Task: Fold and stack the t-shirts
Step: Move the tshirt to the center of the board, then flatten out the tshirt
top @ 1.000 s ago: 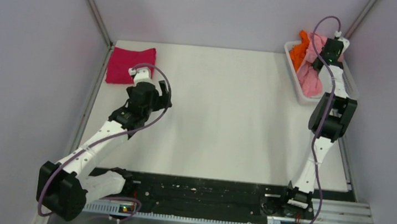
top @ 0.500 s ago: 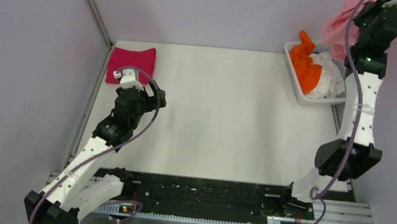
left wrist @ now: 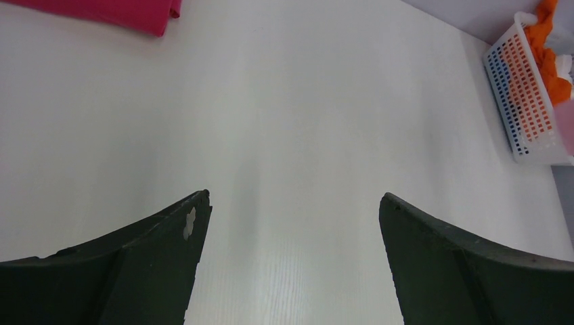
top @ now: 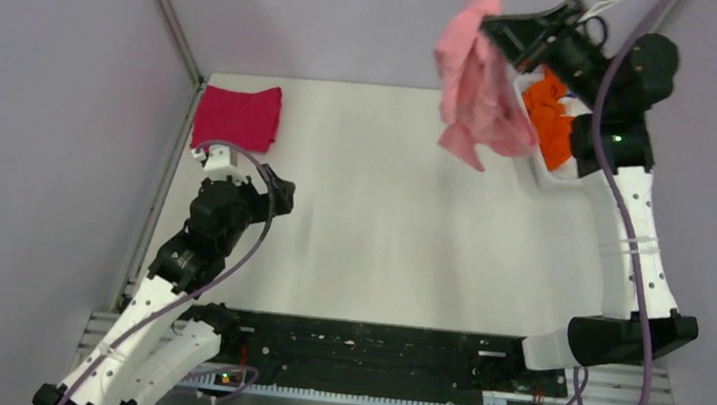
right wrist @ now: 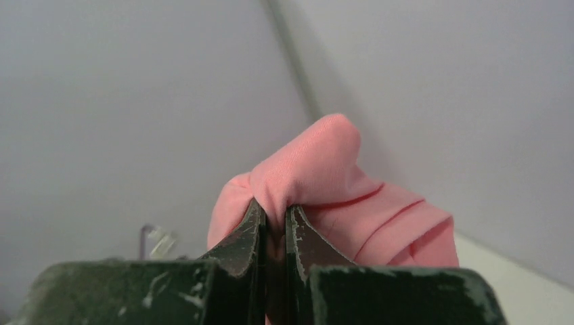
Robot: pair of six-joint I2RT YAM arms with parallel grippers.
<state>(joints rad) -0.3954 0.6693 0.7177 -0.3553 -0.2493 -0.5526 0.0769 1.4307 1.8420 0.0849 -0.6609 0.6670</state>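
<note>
The right claw (right wrist: 274, 213) is pinched almost closed on a fold of the soft light pink cotton t-shirt (top: 481, 95), which hangs high above the white worktop (top: 381, 235) beside the white slatted plastic basket (left wrist: 524, 101). The left claw (left wrist: 294, 200) gapes wide, holding nothing, over the worktop near the folded magenta-red t-shirt (top: 236, 117).

pink t-shirt (top: 481, 95) soft matt cloth; table (top: 382, 225) smooth, matt.

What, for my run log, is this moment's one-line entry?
right gripper: shut on pink t-shirt, held aloft | left gripper: open, empty | magenta t-shirt: folded, far-left corner of table | orange t-shirt: in basket
</note>
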